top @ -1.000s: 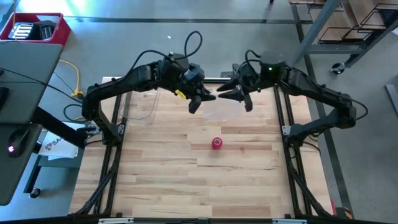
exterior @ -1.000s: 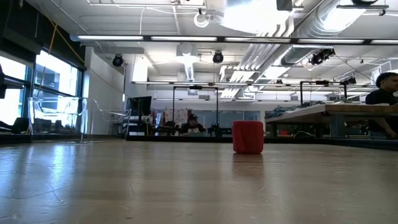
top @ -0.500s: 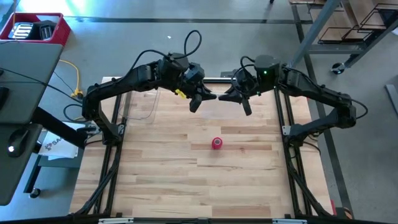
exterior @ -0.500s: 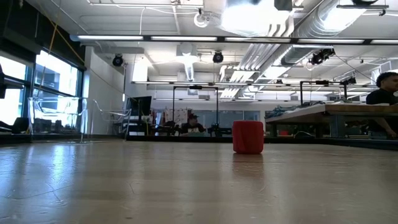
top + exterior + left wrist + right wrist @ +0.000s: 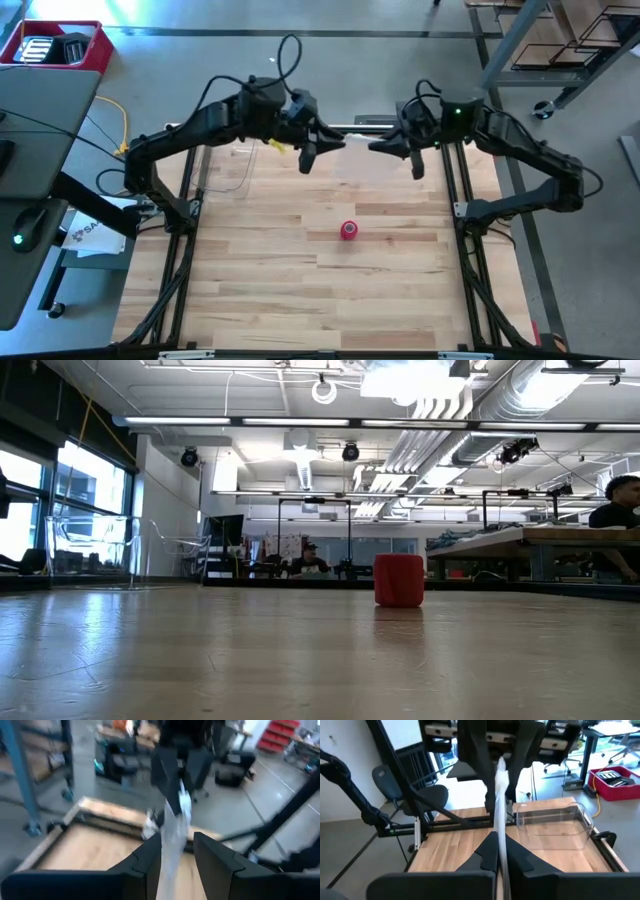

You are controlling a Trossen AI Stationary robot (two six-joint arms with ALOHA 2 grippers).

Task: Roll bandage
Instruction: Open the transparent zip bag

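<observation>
Bandage (image 5: 348, 231) sitting as a small bright red cylinder, soft fabric rolled tight, upright on the wood table (image 5: 260, 290), roughly mid-table, well apart from both grippers. In low view it (image 5: 399, 580) is showing as a squat red drum w/ a matte, slightly fuzzy side, standing flat on the pale planks.

Both arms hanging over the far edge of the table, facing each other. Clear plastic bag (image 5: 358, 158) stretching btwn them, thin, crinkled, see-through film.

Right gripper (image 5: 378, 147) pinching one end of the bag: in right wrist view the two dark fingers (image 5: 490, 851) are sitting together w/ the film (image 5: 501, 820) running up from btwn them as a narrow bunched band.

Left gripper (image 5: 330, 145) at the other end: in left wrist view its dark blocky fingers (image 5: 217, 860) are standing somewhat apart w/ the film (image 5: 172, 832) passing through the gap; can't tell if it is gripping.

Clear rigid plastic bin (image 5: 551, 820), rounded corners, resting on the table near the left arm's side.

Person (image 5: 618, 500) sitting at a bench in the room beyond
</observation>
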